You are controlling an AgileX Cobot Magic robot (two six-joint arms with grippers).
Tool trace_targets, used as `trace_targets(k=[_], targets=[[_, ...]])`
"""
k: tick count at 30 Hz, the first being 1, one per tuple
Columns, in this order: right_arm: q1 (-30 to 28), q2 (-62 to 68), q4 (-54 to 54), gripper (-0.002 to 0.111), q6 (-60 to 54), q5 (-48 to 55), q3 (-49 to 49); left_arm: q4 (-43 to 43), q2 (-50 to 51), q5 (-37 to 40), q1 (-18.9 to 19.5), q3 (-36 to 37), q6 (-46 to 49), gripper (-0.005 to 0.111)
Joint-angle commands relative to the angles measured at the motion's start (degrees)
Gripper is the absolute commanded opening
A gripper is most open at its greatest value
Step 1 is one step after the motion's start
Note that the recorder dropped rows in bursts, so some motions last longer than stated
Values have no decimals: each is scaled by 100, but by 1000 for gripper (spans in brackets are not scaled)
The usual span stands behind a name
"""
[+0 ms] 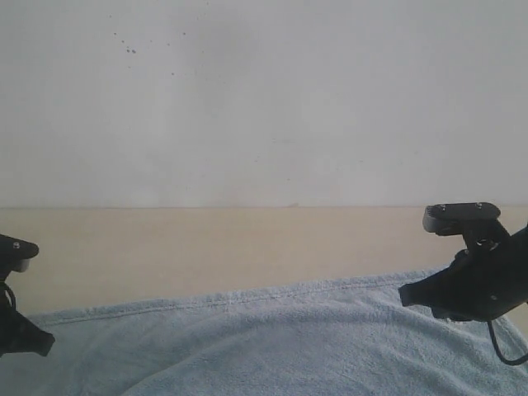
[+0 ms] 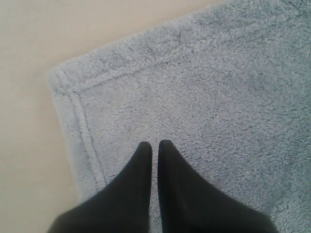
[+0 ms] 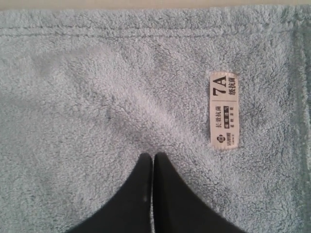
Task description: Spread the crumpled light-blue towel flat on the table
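Note:
The light-blue towel (image 1: 272,338) lies spread over the near part of the beige table (image 1: 206,247), its hemmed far edge running almost straight with one soft fold near the front. My left gripper (image 2: 154,143) is shut, with only a thin slit between its black fingers and nothing held. It hovers just inside a towel corner (image 2: 60,77), with bare table (image 2: 24,73) beside it. My right gripper (image 3: 153,155) is shut and holds nothing. It stands over the towel (image 3: 121,87) next to the white label (image 3: 224,110). In the exterior view, the left gripper (image 1: 43,342) is at the towel's left end and the right gripper (image 1: 406,294) is at its right end.
A white wall (image 1: 264,99) with a few dark specks rises behind the table. A bare strip of tabletop lies between the towel's far hem and the wall. No other objects are in view.

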Motion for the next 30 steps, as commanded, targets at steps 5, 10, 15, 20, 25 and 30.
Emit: trace_targets(k=[5, 10, 15, 20, 25, 30], targets=[[-10, 29, 237, 0, -35, -94, 18, -125, 287, -405, 17, 71, -56, 4], [-10, 29, 298, 0, -78, -63, 18, -12, 506, -555, 17, 71, -56, 4], [-10, 29, 312, 0, -116, -108, 18, 110, 891, -721, 28, 50, -56, 4], [-10, 29, 322, 0, -137, -129, 18, 286, 1287, -707, 160, -240, -56, 4], [-10, 29, 322, 0, -137, -199, 18, 278, 1557, -656, 434, -635, -56, 4], [-10, 29, 322, 0, -175, -287, 18, 134, 1572, -424, 640, -927, -56, 4]])
